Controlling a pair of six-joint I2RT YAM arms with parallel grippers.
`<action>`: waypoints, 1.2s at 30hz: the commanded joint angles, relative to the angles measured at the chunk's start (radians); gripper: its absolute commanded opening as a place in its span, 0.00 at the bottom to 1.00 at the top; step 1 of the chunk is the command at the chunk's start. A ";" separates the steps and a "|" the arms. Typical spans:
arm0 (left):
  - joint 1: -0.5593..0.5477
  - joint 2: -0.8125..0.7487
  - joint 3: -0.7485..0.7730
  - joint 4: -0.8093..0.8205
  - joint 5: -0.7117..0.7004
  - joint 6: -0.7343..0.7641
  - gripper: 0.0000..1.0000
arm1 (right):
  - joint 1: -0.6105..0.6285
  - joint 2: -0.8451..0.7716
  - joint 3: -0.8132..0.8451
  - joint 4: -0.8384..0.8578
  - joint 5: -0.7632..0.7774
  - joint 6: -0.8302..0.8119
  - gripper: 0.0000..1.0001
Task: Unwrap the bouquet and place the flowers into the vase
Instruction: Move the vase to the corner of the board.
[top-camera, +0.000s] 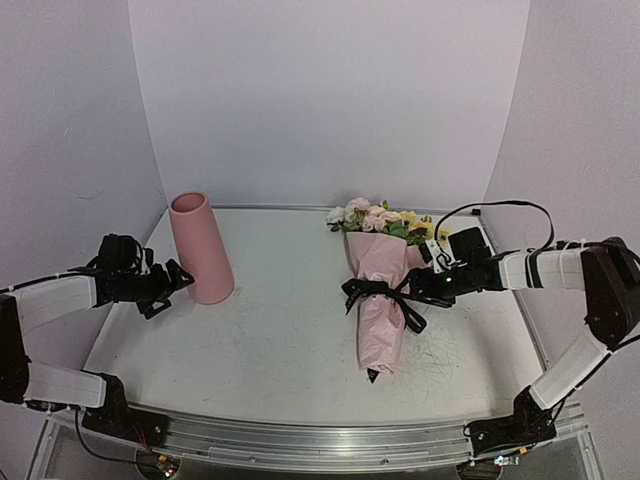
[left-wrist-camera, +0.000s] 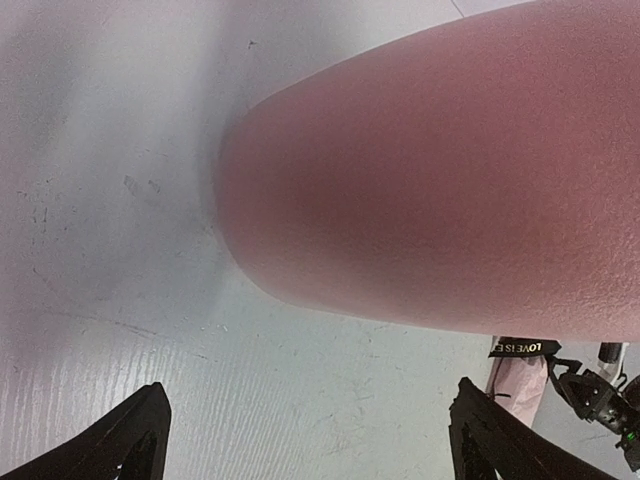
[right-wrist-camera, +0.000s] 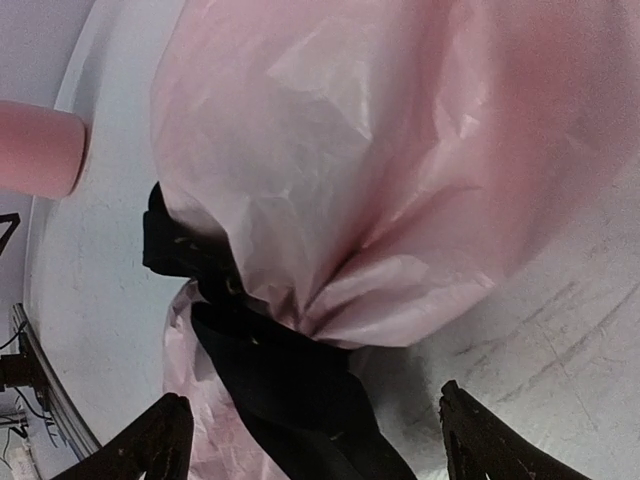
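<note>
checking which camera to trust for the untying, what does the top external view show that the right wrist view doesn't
Only top external: the whole bouquet with its pink, cream and yellow blooms at the far end, the full upright pink vase, and both arms.
Only right wrist: a close look at the black ribbon cinching the crinkled pink paper, seen between the fingers of the open right gripper.
Both: paper, ribbon, part of the vase and the white table.

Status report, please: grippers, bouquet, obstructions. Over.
Left gripper open beside tall matte pink vase. Right gripper open at black ribbon. Pink paper-wrapped bouquet lying flat, tied. Path clear.
</note>
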 joint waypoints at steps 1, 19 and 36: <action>0.002 -0.007 -0.020 0.049 0.049 0.016 0.98 | 0.036 0.063 0.104 -0.041 -0.029 0.024 0.87; 0.002 0.138 0.018 0.114 0.071 0.062 0.90 | 0.117 0.204 0.202 -0.046 -0.003 0.097 0.86; 0.002 0.430 0.235 0.279 0.124 0.088 0.89 | 0.124 0.180 0.205 -0.061 0.018 0.115 0.85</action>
